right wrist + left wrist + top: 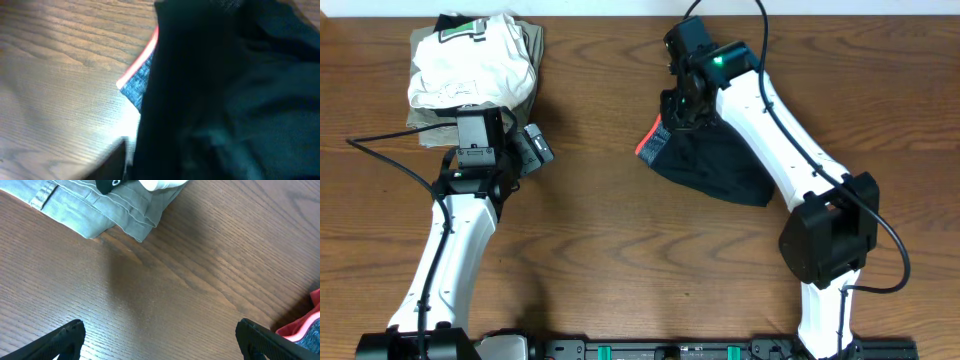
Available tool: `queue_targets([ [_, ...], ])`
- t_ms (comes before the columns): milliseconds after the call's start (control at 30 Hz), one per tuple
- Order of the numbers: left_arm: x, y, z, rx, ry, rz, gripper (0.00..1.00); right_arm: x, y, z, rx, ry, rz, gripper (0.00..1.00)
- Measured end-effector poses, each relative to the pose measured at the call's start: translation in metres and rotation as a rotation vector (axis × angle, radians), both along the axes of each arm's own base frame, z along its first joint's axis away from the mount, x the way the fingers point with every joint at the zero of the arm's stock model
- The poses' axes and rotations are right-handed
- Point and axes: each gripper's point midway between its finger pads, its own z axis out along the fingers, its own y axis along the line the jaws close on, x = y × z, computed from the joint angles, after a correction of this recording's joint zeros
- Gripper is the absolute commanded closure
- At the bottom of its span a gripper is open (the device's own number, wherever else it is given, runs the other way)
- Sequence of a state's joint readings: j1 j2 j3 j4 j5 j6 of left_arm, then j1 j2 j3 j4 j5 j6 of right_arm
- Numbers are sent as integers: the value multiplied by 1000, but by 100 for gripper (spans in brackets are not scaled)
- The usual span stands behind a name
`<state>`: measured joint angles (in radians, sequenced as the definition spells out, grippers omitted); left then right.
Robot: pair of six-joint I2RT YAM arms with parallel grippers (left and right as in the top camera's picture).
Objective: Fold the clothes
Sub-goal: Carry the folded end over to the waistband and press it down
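Overhead, I see the black pants (pixel 720 165) bunched right of centre on the table (pixel 600 260), right gripper (pixel 682 108) raised at their red-lined waistband end, jaws I can't tell. Left wrist: left gripper (pixel 160 330) jaws spread wide over wood, folded garments (pixel 100 210) ahead. Right wrist: blurred black cloth fills the right of the frame.

A white folded garment (pixel 470 70) lies atop a grey-green folded one (pixel 534 42). The stack sits at the wooden counter's (pixel 610 250) far-left corner.
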<state>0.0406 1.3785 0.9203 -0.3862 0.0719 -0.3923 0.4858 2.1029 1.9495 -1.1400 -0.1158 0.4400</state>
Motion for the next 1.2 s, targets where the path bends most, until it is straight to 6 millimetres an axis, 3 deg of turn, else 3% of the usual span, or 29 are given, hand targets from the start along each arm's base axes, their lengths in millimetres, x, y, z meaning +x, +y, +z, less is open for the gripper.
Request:
queue_targets([
  [100,0,0,0,0,0,0,2,-1,7,-5,6,-5,11,20],
  [667,0,0,0,0,0,0,2,-6,28,-3,67,-9,55,19],
  [1000,0,0,0,0,0,0,2,5,46,4,131,-61,50,25],
  [1200,0,0,0,0,0,0,2,7,55,-14,139,-36,39,33],
])
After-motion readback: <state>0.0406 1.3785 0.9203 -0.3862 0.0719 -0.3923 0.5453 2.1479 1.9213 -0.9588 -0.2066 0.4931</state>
